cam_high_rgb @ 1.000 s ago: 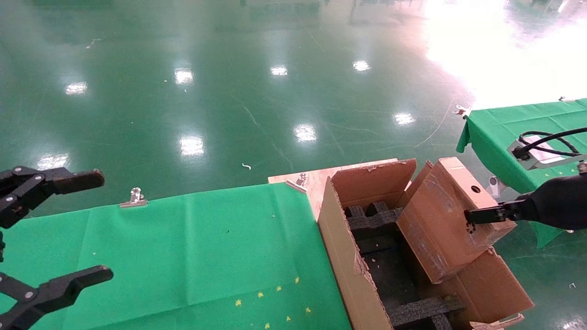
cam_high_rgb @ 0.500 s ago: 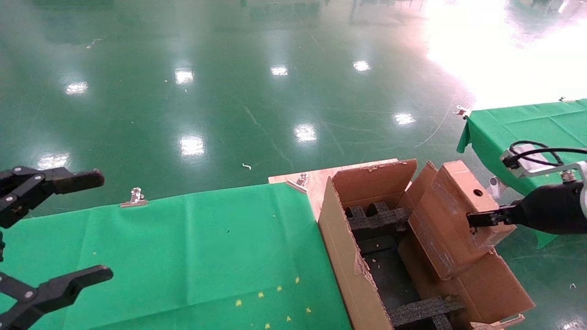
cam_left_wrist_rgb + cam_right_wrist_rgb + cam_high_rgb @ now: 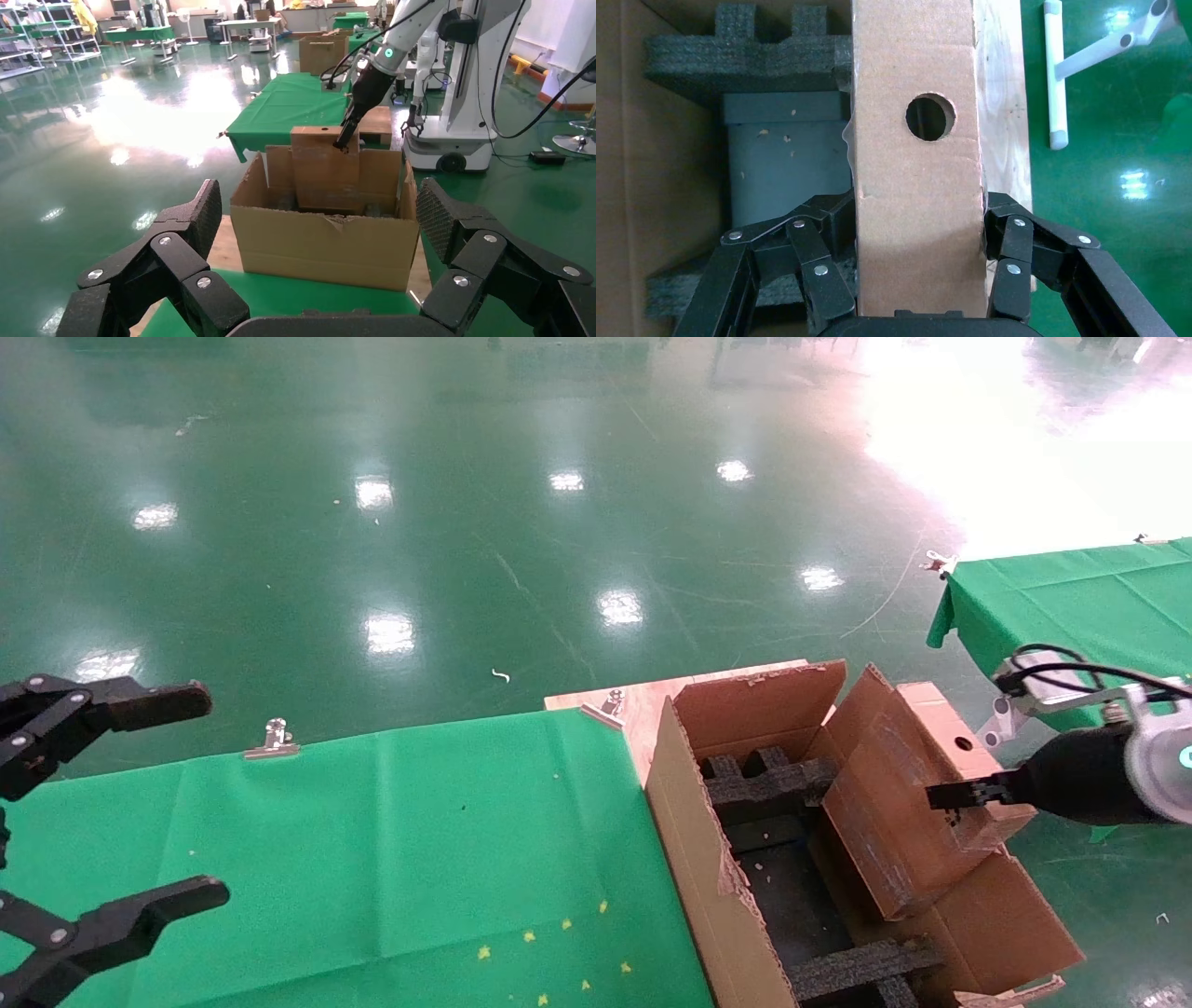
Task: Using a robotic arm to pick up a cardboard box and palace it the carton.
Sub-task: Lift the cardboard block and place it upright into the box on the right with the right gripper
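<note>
The cardboard box has tipped lower into the carton since before. The right gripper squeezes its broad sides near the top. It looks light and stiff. The left gripper waits, spread wide, holding nothing.

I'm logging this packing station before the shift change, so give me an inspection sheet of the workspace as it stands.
Surface: green cloth clipped over the table; yellow specks near its front edge.
Job's things: small cardboard box tilted over the open carton, lower end inside; black foam strips in the carton.
Clutter: metal clips at the cloth's far edge.
Grippers: right tool clamped on the small box's sides; left tool open, idle over the cloth.
Cables: black cable looping above the right arm.
Surroundings: glossy green floor; second green-covered table to the right.
</note>
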Tool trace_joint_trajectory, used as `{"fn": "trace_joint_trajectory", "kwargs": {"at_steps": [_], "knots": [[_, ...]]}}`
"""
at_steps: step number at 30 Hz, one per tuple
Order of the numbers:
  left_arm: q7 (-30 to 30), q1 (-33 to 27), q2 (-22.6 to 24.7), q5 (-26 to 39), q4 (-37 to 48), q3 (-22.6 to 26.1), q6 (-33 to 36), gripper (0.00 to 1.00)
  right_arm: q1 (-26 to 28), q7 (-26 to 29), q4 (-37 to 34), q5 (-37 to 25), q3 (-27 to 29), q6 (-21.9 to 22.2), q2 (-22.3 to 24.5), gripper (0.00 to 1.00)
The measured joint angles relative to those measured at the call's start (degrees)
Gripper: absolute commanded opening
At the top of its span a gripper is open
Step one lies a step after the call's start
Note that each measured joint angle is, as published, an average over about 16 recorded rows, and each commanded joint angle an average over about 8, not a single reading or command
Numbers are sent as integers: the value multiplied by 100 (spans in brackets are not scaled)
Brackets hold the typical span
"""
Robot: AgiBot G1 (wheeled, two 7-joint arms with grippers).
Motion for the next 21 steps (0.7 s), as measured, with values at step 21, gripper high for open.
{"fn": "trace_joint_trajectory", "kwargs": {"at_steps": [21], "knots": [[0,0,0,0,0,0,0,100,-797,1475,-36,-1118,-363,782,-681,0]]}}
